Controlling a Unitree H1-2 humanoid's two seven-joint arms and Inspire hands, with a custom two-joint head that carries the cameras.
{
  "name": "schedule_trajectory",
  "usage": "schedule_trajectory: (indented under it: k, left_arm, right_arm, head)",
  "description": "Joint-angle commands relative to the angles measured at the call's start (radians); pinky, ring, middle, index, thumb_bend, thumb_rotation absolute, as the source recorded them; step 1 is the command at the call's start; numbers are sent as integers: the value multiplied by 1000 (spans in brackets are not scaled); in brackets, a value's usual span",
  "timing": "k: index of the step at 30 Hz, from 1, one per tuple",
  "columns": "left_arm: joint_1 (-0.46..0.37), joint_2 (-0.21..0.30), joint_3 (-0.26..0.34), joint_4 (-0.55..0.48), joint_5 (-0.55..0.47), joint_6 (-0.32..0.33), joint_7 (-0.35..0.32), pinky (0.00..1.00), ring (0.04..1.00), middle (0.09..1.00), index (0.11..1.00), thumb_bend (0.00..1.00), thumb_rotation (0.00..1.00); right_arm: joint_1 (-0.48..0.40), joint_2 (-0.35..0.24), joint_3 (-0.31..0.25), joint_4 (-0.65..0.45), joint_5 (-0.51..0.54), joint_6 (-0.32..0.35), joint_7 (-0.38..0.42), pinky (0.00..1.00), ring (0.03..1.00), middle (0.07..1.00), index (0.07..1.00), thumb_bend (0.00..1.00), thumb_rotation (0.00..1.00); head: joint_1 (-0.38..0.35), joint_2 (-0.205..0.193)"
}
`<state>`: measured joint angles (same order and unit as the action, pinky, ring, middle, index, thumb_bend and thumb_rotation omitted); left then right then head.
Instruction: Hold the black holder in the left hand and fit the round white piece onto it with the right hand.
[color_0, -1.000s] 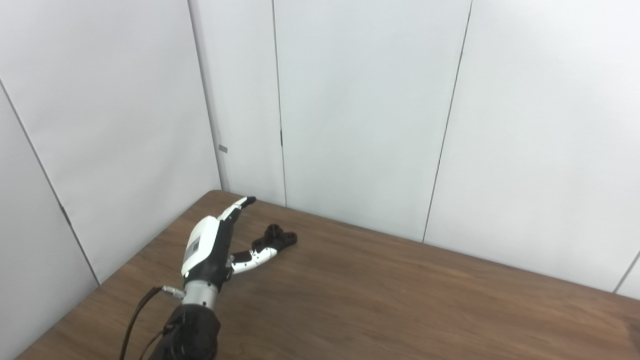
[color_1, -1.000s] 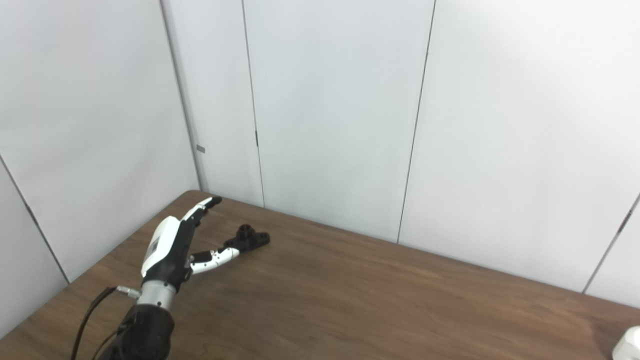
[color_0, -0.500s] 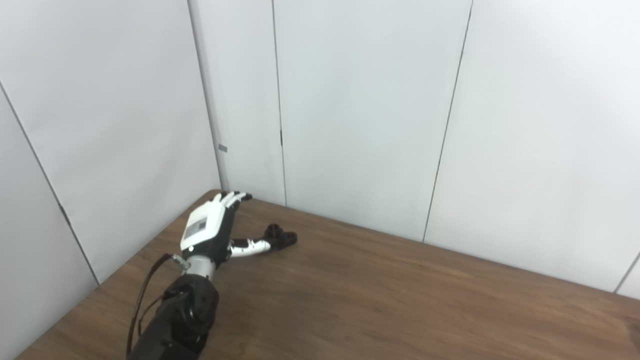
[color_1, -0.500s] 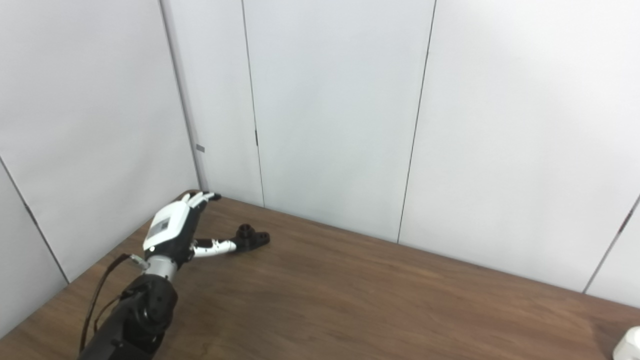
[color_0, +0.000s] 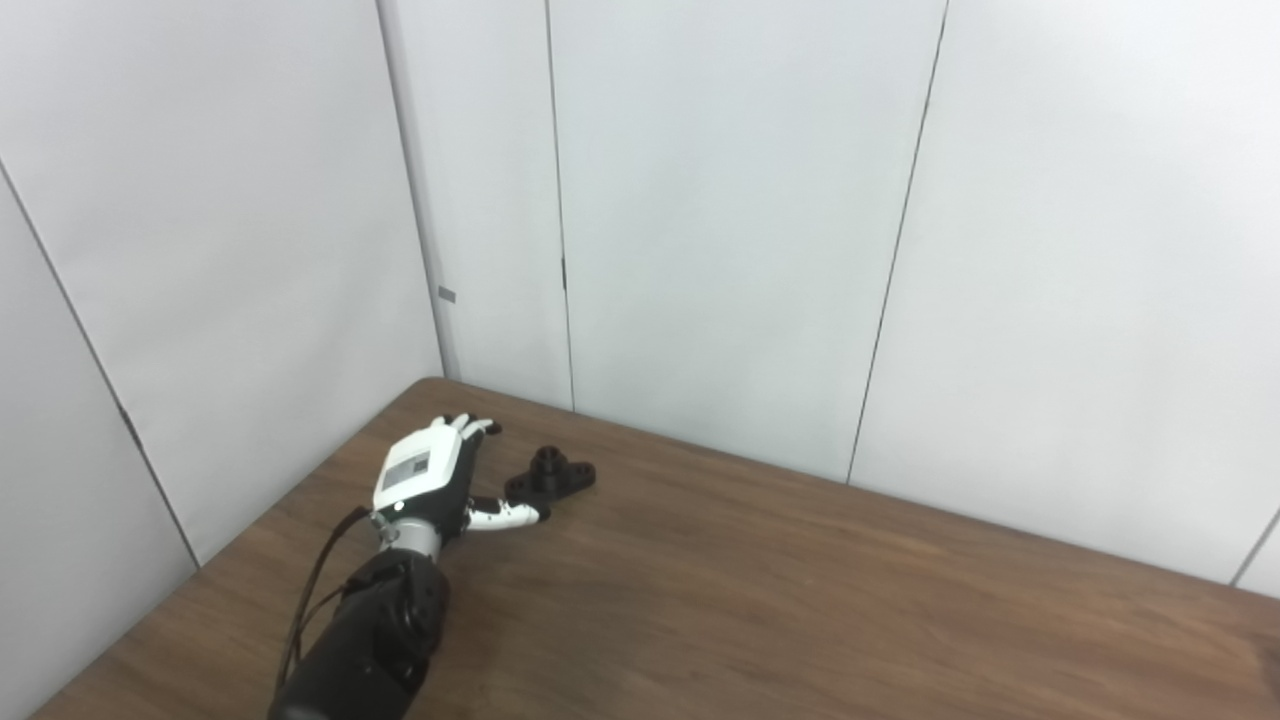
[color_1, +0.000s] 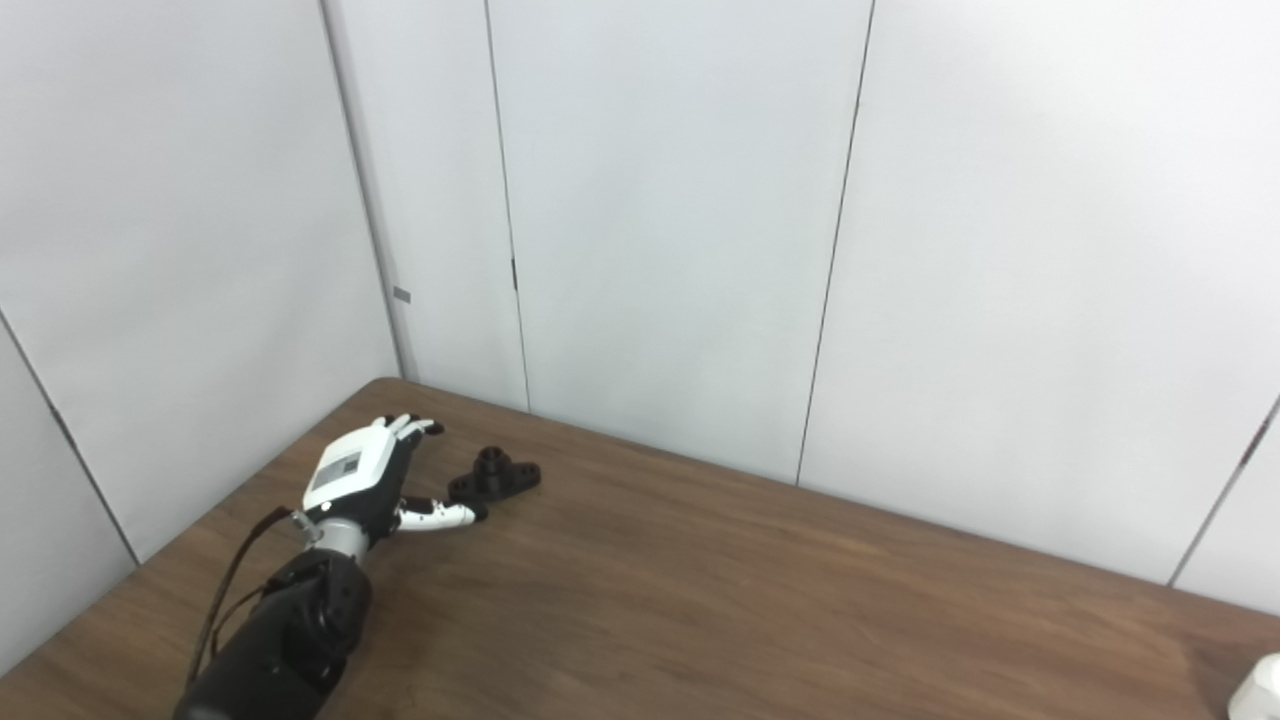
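Nearest, at the bottom right corner of the right eye view, a rounded white piece (color_1: 1258, 688) shows only as a cut-off edge on the dark brown wooden table (color_0: 800, 600); the right hand is out of sight. Farther back on the left, the black-and-white left hand (color_0: 425, 478) lies low over the table, palm down, fingers spread and empty, its thumb reaching toward the small black plastic holder (color_0: 553, 474), which sits on the tabletop just beyond, before the grey panel wall (color_0: 700, 220).
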<state>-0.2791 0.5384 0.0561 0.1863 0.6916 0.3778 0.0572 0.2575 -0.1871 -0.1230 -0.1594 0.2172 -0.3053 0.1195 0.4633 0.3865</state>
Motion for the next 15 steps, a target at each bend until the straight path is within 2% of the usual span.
schedule_trajectory:
  k: [1,9,15]
  left_arm:
    - [-57,50,-4,13,5,-2,10,1000,1000,958,865,923,455]
    - [-94,59,-21,82,-14,-8,11,1000,1000,949,855,922,455]
    - [-124,56,-11,124,-67,6,-4,1000,998,941,852,910,446]
  right_arm:
    - [9,7,6,101,-12,16,3,847,766,783,848,453,977]
    - [12,8,7,93,-5,26,7,814,772,779,833,467,976]
    - [16,11,6,86,0,33,6,743,770,785,823,462,962]
  head:
    - [-3,-1]
    - [-8,1]
    - [-17,4]
